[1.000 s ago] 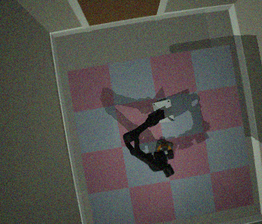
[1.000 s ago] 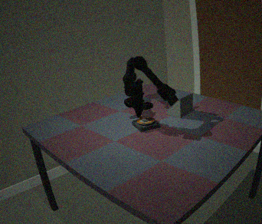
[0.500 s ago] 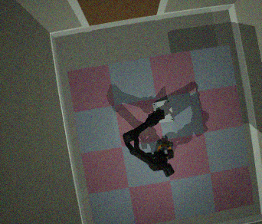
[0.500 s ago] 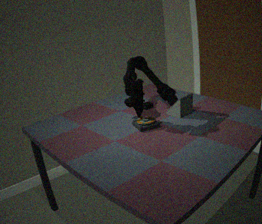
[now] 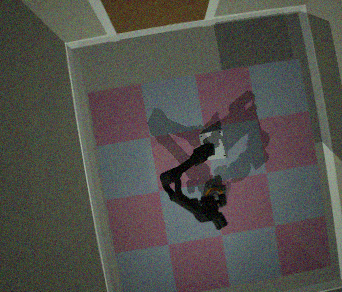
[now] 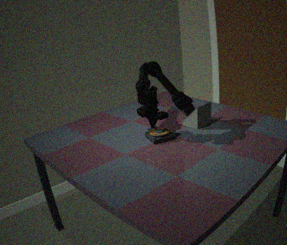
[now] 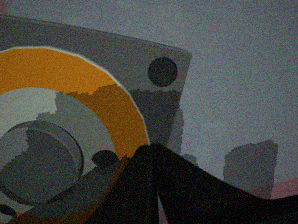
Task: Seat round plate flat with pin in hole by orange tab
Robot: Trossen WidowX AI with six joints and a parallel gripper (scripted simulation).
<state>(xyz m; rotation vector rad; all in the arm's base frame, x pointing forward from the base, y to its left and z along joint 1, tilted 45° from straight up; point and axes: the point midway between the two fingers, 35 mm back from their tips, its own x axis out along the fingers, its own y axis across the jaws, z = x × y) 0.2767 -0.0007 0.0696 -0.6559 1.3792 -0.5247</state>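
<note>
Wrist view: closed hand [image 7: 157,163] over orange-ringed plate [image 7: 80,90] on base [image 7: 143,56].

So the round plate [image 7: 100,99] is an orange ring around a pale inner band, sitting on a square grey base [image 7: 133,52] with the grey post [image 7: 40,163] poking up through the middle. There's a small dark hole [image 7: 104,159] at the ring's inner edge on the near side, and the base has a dark round spot in its far right corner. Too dim to tell whether the plate's flat or tilted.
</note>
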